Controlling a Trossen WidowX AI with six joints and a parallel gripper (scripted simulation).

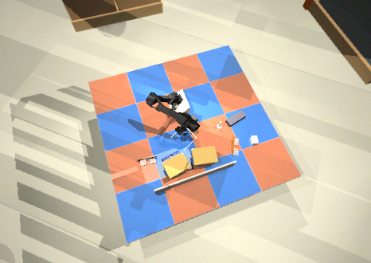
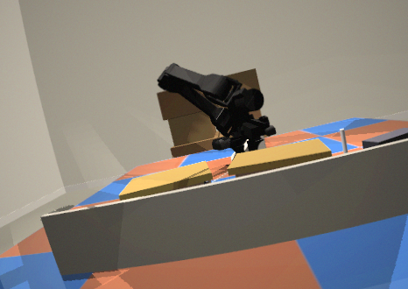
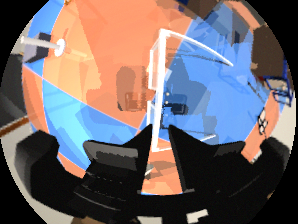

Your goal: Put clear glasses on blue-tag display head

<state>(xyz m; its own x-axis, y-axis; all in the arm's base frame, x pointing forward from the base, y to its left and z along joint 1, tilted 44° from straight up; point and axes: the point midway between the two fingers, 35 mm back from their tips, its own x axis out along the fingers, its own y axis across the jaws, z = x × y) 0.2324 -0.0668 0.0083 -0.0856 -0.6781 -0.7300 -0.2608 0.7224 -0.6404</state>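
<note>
Was a blue-and-orange checkered mat (image 1: 272, 159) (image 2: 219, 263) (image 3: 107, 35); carried a dark block (image 1: 236, 119) (image 2: 387, 137) (image 3: 37, 49), a white cube (image 1: 254, 139) and a long upright board (image 1: 195, 177) (image 2: 219, 223).

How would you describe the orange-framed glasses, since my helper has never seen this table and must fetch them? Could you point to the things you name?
On the blue-and-orange checkered mat (image 1: 255, 159), find the two yellow blocks (image 1: 176, 166) (image 1: 205, 155). Right of them in the top view lie the glasses (image 1: 233, 147), the only orange-framed pair.
</note>
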